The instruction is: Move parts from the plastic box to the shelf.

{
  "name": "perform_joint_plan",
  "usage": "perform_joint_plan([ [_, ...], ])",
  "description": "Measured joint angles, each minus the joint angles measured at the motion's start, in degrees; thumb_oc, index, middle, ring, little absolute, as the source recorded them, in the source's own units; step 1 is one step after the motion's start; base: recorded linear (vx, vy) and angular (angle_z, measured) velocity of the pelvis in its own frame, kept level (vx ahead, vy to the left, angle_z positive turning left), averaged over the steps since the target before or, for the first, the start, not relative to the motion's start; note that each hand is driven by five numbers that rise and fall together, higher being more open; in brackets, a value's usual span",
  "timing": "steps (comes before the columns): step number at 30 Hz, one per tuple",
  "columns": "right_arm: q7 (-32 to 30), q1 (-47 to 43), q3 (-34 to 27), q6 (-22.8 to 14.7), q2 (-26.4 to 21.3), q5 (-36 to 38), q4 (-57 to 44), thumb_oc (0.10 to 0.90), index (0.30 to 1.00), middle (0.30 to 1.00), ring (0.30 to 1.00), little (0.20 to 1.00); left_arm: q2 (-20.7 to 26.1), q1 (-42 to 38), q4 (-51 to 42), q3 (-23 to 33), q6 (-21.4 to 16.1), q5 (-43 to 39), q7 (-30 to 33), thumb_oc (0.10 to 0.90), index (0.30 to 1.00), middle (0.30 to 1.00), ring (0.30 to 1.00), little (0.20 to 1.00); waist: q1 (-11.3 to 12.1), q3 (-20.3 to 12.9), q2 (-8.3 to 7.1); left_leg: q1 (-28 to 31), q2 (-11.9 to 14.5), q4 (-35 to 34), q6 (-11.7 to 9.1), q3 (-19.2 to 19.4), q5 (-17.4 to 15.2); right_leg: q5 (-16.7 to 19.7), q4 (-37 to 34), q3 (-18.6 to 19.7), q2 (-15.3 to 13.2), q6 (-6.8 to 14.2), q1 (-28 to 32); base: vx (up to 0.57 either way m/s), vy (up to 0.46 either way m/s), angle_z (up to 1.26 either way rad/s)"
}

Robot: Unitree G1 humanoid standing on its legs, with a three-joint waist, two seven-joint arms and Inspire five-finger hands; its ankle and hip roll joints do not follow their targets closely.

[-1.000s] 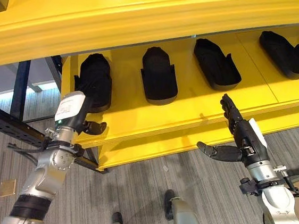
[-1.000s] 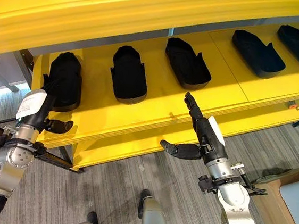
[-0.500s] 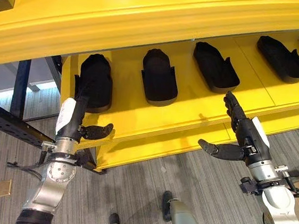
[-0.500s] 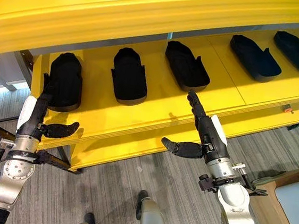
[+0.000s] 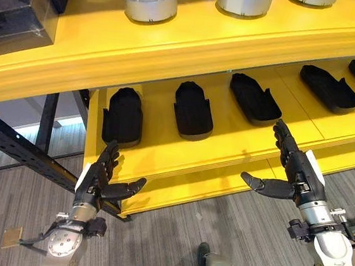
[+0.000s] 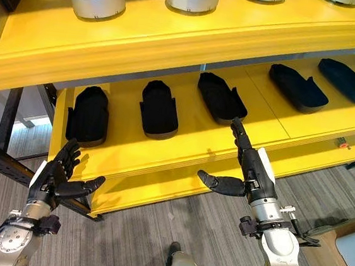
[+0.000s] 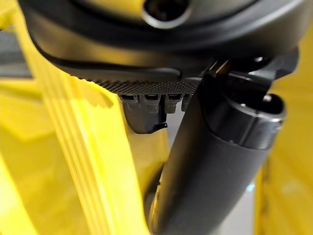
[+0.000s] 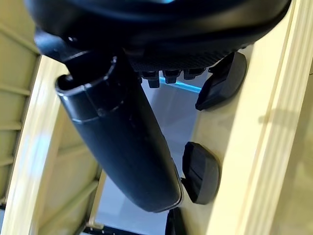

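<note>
Several black moulded parts lie in a row on the lower yellow shelf (image 5: 240, 136): the leftmost part (image 5: 123, 116), a second (image 5: 193, 109), a third (image 5: 255, 98), and more to the right (image 5: 329, 88). My left hand (image 5: 99, 179) is open at the shelf's front edge, in front of the leftmost part and apart from it, holding nothing. My right hand (image 5: 294, 171) is open too, fingers straight forward over the shelf lip, thumb out to the left, empty. In the right wrist view its thumb (image 8: 122, 137) stands before two black parts (image 8: 201, 172).
The upper yellow shelf (image 5: 173, 50) carries silver round metal parts (image 5: 149, 0) and a dark box (image 5: 20, 2) at the far left. A black steel frame bar (image 5: 23, 152) runs at the left. Grey carpet lies below. A tan-edged corner (image 6: 345, 230) shows at the lower right.
My left hand has drawn back from the leftmost black part and risen slightly, fingers spread. The camera has tilted up, bringing the upper shelf into view. The right hand has risen.
</note>
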Motion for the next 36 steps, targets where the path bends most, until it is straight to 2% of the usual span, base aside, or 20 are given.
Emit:
perform_joint_plan([
  [5,1.8,5.0,0.0,0.0,0.2,1.6,0.1,0.9,1.0,1.0,1.0,1.0,-2.5,5.3,-0.9,0.8,0.1,-1.6,-0.2,0.9,1.0,1.0,1.0,1.0,1.4,-1.0,-0.16,0.6,1.6,-0.3,0.4,-0.7,0.3,-0.4,-0.4,-0.8,1.6,-0.5,0.9,-0.06,-0.122,0.03],
  [8,2.3,8.5,0.0,0.3,1.1,2.7,0.3,0.9,1.0,1.0,1.0,1.0,-3.7,8.1,-0.7,1.3,0.4,-1.8,-0.1,0.9,1.0,1.0,1.0,1.0,2.8,-1.3,-0.41,0.1,2.6,-0.2,2.0,-2.1,1.5,-0.6,-0.8,-1.6,3.0,-1.1,1.6,-0.11,-0.174,0.14],
  [9,2.4,9.3,-0.1,0.3,1.7,3.5,0.4,0.9,1.0,1.0,1.0,1.0,-3.8,8.1,-0.6,1.5,0.4,-1.8,-0.1,0.9,1.0,1.0,1.0,1.0,3.0,-1.4,-0.57,-0.8,2.8,0.3,1.9,-2.6,2.6,-0.9,-0.9,-2.1,3.5,-1.5,1.6,-0.1,-0.088,0.54],
  [10,2.3,10.3,-0.6,0.8,3.4,4.6,0.8,0.9,1.0,1.0,1.0,1.0,-3.8,7.3,0.2,1.8,0.8,-2.6,0.0,0.9,1.0,1.0,1.0,1.0,2.7,-1.4,-1.36,-2.7,2.6,1.8,3.9,-3.4,4.6,-0.9,-2.4,-3.4,2.8,-2.4,2.1,-0.13,-0.116,0.68],
  [12,2.3,10.6,-1.3,0.8,4.3,4.6,1.6,0.9,1.0,1.0,1.0,1.0,-3.7,5.8,1.1,1.6,1.2,-4.1,-0.2,0.9,1.0,1.0,1.0,1.0,2.6,-1.3,-2.07,-4.4,2.4,3.9,4.2,0.4,7.0,-0.8,-3.6,-5.3,1.8,-3.3,2.9,-0.08,-0.029,0.61],
  [13,2.3,10.7,-1.4,0.8,4.4,5.2,2.0,0.9,1.0,1.0,1.0,1.0,-3.7,5.8,1.2,1.6,1.2,-5.0,-0.7,0.9,1.0,1.0,1.0,1.0,2.9,-1.3,-2.33,-4.4,1.9,4.8,4.3,1.6,6.8,-0.8,-3.5,-5.3,1.6,-3.7,3.0,-0.06,0.001,0.31],
  [14,2.3,10.2,-1.6,0.8,4.6,6.0,2.2,0.9,1.0,1.0,1.0,1.0,-3.7,5.7,1.5,1.4,1.2,-6.2,-1.3,0.9,1.0,1.0,1.0,1.0,3.1,-0.9,-3.01,-4.9,0.4,6.9,3.8,1.5,4.7,-0.6,-4.1,-5.5,1.0,-3.7,3.4,-0.05,0.01,0.04],
  [15,2.2,10.4,-1.8,0.8,4.6,6.8,2.3,0.9,1.0,1.0,1.0,1.0,-3.7,5.4,1.9,0.7,1.2,-6.6,-1.3,0.9,1.0,1.0,1.0,1.0,3.6,-1.0,-3.28,-5.1,-3.1,8.9,3.8,-0.5,2.0,-0.3,-4.5,-4.8,0.2,-3.5,3.5,-0.02,0.064,-0.11],
  [16,2.4,10.8,-2.4,0.8,4.6,6.8,2.5,0.9,1.0,1.0,1.0,1.0,-4.2,5.4,2.1,-0.3,1.3,-7.8,-2.0,0.9,1.0,1.0,1.0,1.0,4.0,-0.9,-3.57,-5.7,-10.7,11.2,4.4,-4.2,-2.0,0.7,-6.9,-3.7,-0.6,-2.3,4.1,0.01,0.086,-0.11],
  [17,2.4,10.9,-2.3,0.8,5.0,6.9,3.4,0.9,1.0,1.0,1.0,1.0,-4.7,5.2,2.1,-0.4,1.3,-7.9,-2.2,0.9,1.0,1.0,1.0,1.0,3.4,-0.9,-3.5,-5.8,-13.6,11.6,5.6,-4.3,-3.0,1.6,-8.4,-3.7,-0.7,-1.8,4.7,0.03,0.117,0.04],
  [18,2.7,11.6,-2.3,1.2,5.1,7.3,4.4,0.9,1.0,1.0,1.0,1.0,-5.2,5.1,2.2,-0.5,1.2,-8.2,-2.4,0.9,1.0,1.0,1.0,1.0,2.8,-1.0,-3.36,-5.4,-15.1,10.1,6.5,-4.2,-3.4,2.3,-9.1,-4.5,-0.4,-1.6,5.1,0.02,0.065,0.26],
  [20,3.2,13.1,-2.3,2.1,5.1,7.3,5.8,0.9,1.0,1.0,1.0,1.0,-5.4,4.0,2.7,-0.8,1.3,-8.3,-2.6,0.9,1.0,1.0,1.0,1.0,2.4,-1.2,-2.97,-4.3,-14.7,6.7,8.0,-3.9,-4.0,2.7,-9.1,-4.9,0.8,-1.8,5.0,0.06,0.126,0.11],
  [21,3.4,13.3,-2.1,2.7,5.7,7.3,6.5,0.9,1.0,1.0,1.0,1.0,-5.4,3.8,3.2,-0.9,1.3,-8.4,-2.5,0.9,1.0,1.0,1.0,1.0,2.4,-1.2,-3.78,-4.0,-15.1,6.4,8.5,-3.5,-3.6,2.9,-9.2,-4.3,0.7,-1.4,4.7,0.05,0.126,-0.18],
  [23,3.3,13.4,-2.1,3.0,7.7,8.4,7.8,0.9,1.0,1.0,1.0,1.0,-5.3,3.8,5.5,-2.1,1.5,-9.8,-2.5,0.9,1.0,1.0,1.0,1.0,2.5,-1.4,-4.37,-3.2,-15.8,3.5,9.8,-3.7,-2.3,3.9,-10.9,-3.8,0.7,0.1,5.1,0.07,0.127,-0.26],
  [24,3.4,13.3,-2.1,3.3,7.9,8.6,8.4,0.9,1.0,1.0,1.0,1.0,-5.3,3.8,6.1,-2.5,2.1,-10.1,-2.5,0.9,1.0,1.0,1.0,1.0,2.4,-1.3,-4.04,-2.8,-15.6,2.1,10.4,-3.4,-1.7,3.5,-11.2,-3.8,0.7,0.8,5.1,0.08,0.13,-0.19],
  [25,3.6,13.6,-2.2,3.7,7.9,8.9,8.5,0.9,1.0,1.0,1.0,1.0,-5.3,4.5,6.1,-2.6,2.7,-10.1,-2.7,0.9,1.0,1.0,1.0,1.0,2.4,-1.3,-3.61,-2.6,-15.4,1.2,11.0,-3.1,-1.2,3.3,-10.0,-3.8,0.7,0.6,4.8,0.04,0.087,-0.16],
  [27,3.8,13.9,-2.2,4.2,7.9,8.9,8.7,0.9,1.0,1.0,1.0,1.0,-5.2,6.4,5.1,-2.4,2.7,-10.1,-2.7,0.9,1.0,1.0,1.0,1.0,2.6,-1.7,-3.4,-0.7,-15.7,-2.5,10.9,-2.0,0.8,2.8,-8.9,-3.0,-0.5,0.9,4.6,0.03,0.098,-0.14],
  [30,3.8,13.7,-2.1,4.3,7.9,8.9,8.7,0.9,1.0,1.0,1.0,1.0,-5.1,7.0,5.2,-2.4,2.7,-10.2,-2.6,0.9,1.0,1.0,1.0,1.0,2.7,-2.1,-2.98,0.2,-16.3,-4.5,10.8,-2.2,1.8,6.6,-13.3,-2.6,-0.4,1.2,6.2,0.01,0.089,0.02],
  [33,4.0,12.7,-1.7,4.9,7.9,8.9,8.6,0.9,1.0,1.0,1.0,1.0,-5.1,6.4,5.1,-2.4,2.7,-10.5,-2.6,0.9,1.0,1.0,1.0,1.0,2.8,-2.4,-2.77,0.2,-16.3,-5.6,10.3,-2.2,3.1,9.7,-18.1,-2.5,0.4,0.1,7.9,0.01,0.072,-0.01],
  [36,4.0,12.2,-0.6,5.2,7.9,8.9,8.7,0.9,1.0,1.0,1.0,1.0,-5.1,5.8,5.1,-2.8,2.7,-10.5,-2.6,0.9,1.0,1.0,1.0,1.0,2.8,-2.4,-2.95,1.2,-16.3,-6.4,10.3,-2.0,3.1,11.1,-21.0,-2.4,0.8,-0.1,9.8,0.01,0.055,-0.04],
])
